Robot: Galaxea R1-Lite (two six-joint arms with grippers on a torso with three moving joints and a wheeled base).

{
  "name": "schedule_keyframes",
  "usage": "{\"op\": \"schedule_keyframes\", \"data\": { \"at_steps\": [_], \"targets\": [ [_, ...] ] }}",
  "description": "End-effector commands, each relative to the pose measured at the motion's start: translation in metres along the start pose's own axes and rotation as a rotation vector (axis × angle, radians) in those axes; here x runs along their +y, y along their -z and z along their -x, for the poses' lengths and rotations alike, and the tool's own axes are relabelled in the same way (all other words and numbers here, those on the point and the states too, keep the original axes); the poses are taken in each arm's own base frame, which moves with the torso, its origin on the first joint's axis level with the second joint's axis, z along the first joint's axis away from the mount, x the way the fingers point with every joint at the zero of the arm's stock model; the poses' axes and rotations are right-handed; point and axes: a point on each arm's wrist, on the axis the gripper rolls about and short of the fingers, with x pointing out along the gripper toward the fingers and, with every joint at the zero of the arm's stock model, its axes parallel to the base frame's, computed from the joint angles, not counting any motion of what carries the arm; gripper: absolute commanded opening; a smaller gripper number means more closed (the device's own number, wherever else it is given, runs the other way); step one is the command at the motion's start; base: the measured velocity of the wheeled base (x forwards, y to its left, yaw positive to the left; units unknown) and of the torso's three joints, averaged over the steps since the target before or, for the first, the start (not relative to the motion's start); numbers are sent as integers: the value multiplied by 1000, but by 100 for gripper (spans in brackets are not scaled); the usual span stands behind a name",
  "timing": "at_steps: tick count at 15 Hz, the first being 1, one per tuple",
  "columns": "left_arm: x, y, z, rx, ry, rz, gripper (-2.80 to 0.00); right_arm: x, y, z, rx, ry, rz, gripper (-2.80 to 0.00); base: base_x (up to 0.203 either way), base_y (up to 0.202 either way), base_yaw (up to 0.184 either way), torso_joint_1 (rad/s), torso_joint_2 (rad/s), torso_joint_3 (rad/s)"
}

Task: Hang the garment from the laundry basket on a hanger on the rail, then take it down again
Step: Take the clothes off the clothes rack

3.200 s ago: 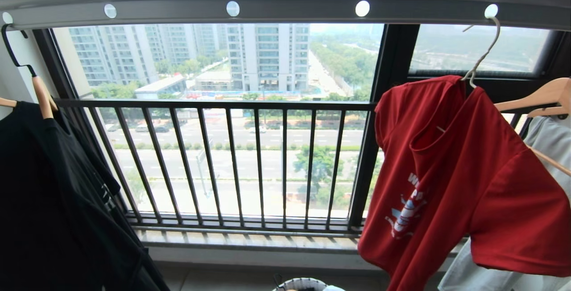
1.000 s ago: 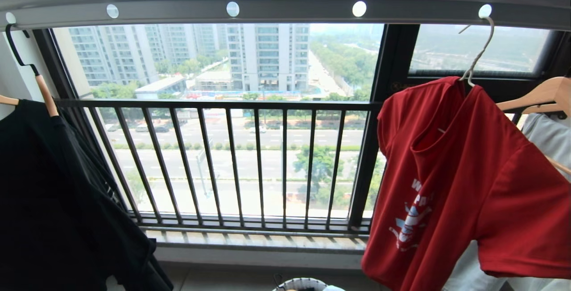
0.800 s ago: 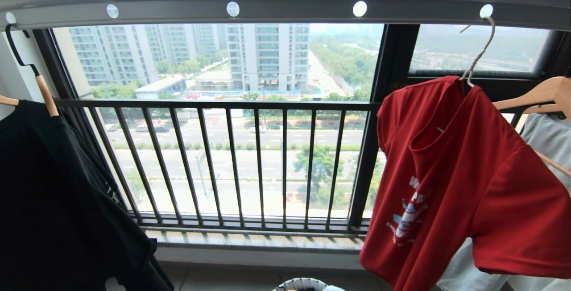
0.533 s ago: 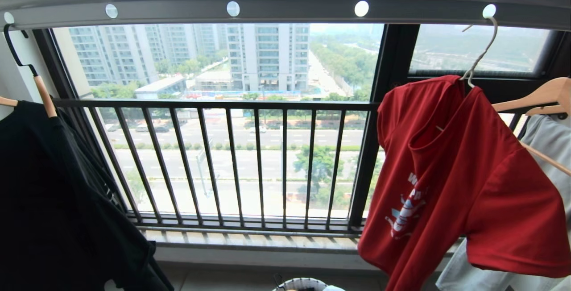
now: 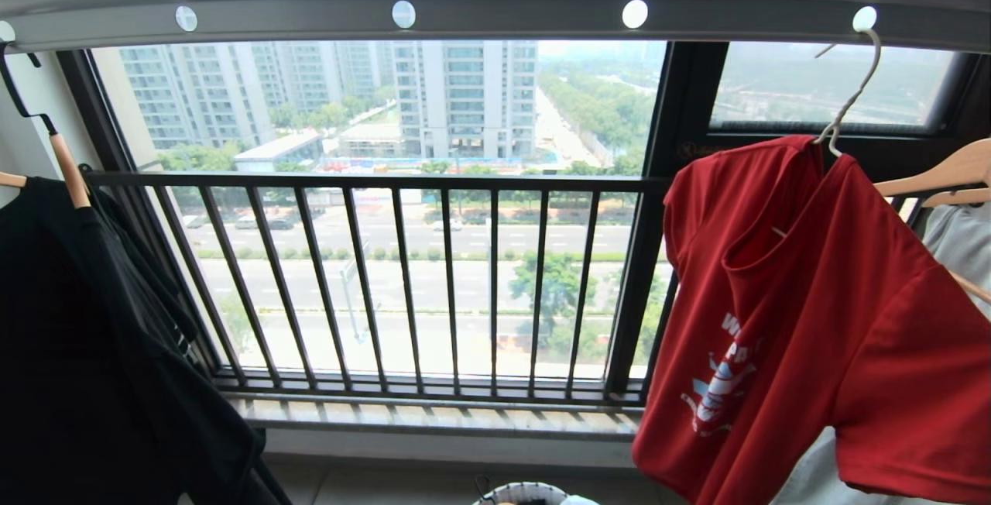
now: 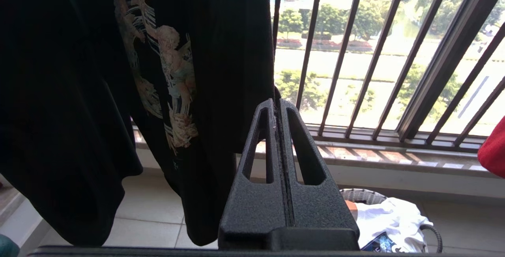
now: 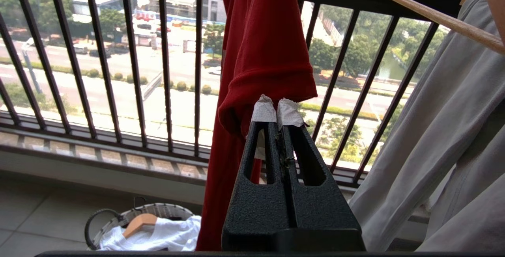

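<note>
The red garment (image 5: 813,319) hangs on the thin off-white hanger (image 5: 852,94), whose hook sits in a hole of the grey rail (image 5: 495,1) at the right. Only the white rim of the laundry basket (image 5: 526,493) shows, on the floor below. Neither gripper is in the head view. In the right wrist view my right gripper (image 7: 278,109) is shut with nothing in it, its taped tips just before the garment's (image 7: 260,52) hanging sleeve; the basket (image 7: 118,217) is lower down. My left gripper (image 6: 277,105) is shut and holds nothing, beside a black T-shirt (image 6: 79,91), above the basket (image 6: 363,196).
The black T-shirt (image 5: 93,350) hangs on a wooden hanger at the rail's left end. A wooden hanger (image 5: 960,168) with a pale grey shirt (image 5: 964,242) hangs right of the garment. The dark barred window railing (image 5: 387,280) is behind. The basket holds a white shirt (image 7: 158,233) and a wooden hanger (image 7: 138,221).
The rail and the clothes on it have shifted a little in the head picture; the camera has not moved. The red garment sways slightly on its hanger and stays hooked on the rail.
</note>
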Motion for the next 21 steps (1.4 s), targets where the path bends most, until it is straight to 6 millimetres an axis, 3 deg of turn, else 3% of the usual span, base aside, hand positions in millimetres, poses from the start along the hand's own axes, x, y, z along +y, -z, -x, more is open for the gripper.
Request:
{"op": "schedule_keyframes", "data": {
  "at_steps": [1, 5, 8, 11, 13, 17, 18, 21],
  "targets": [
    [0, 0, 0, 0, -1, 1, -280, -3, -40, 9, -34, 0, 5, -280, 0, 0, 0, 0, 0, 0],
    [0, 0, 0, 0, -1, 1, -280, -11, -113, -12, 35, -18, 0, -280, 0, 0, 0, 0, 0, 0],
    [0, 0, 0, 0, -1, 1, -280, -19, -176, -49, 51, -60, -14, -280, 0, 0, 0, 0, 0, 0],
    [0, 0, 0, 0, -1, 1, -280, -24, -225, -94, 86, -115, -51, -280, 0, 0, 0, 0, 0, 0],
    [0, 0, 0, 0, -1, 1, -280, -26, -246, -124, 123, -157, -105, -280, 0, 0, 0, 0, 0, 0],
    [0, 0, 0, 0, -1, 1, -280, -22, -254, -188, 264, -236, -149, -280, 0, 0, 0, 0, 0, 0],
    [0, 0, 0, 0, -1, 1, -280, -21, -255, -203, 279, -244, -151, 0, 0, 0, 0, 0, 0, 0],
    [0, 0, 0, 1, -1, 1, -280, -16, -251, -233, 322, -263, -153, 0, 0, 0, 0, 0, 0, 0]
  ]
}}
